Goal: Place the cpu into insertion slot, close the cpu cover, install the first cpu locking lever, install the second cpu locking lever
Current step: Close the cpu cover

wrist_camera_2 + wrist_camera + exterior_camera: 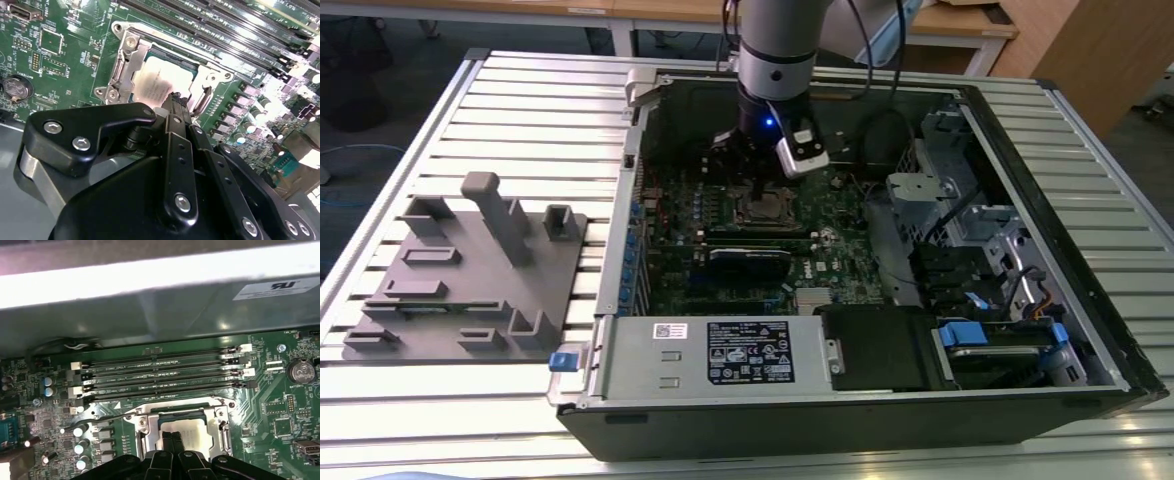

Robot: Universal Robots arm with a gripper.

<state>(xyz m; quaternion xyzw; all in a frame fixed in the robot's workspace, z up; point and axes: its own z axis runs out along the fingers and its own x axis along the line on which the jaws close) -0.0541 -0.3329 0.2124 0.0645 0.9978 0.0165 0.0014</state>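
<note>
Arm's gripper [755,190] hangs over the board at upper centre of the exterior view, inside the open case [1067,330]. In both wrist views the two black fingertips [167,442] sit pressed together with nothing between them, tips just above the cpu [186,426].

The cpu lies seated in the insertion slot [175,415]. Its silver top shows through the window of the cpu cover [129,65], which looks folded down around it. One thin wire lever [107,418] runs beside the frame; latched or not, cannot tell.

Judgement: step in hand is cover and lever work. Done well, the closed tips bear on metal frame or lever, never the chip top. They travel straight and slow, keeping off the memory slots [160,372] just beside.

Writing: white label on the power supply [750,352], sticker on the case wall [272,289], white board lettering, faint print on the cpu. None read off here.
</note>
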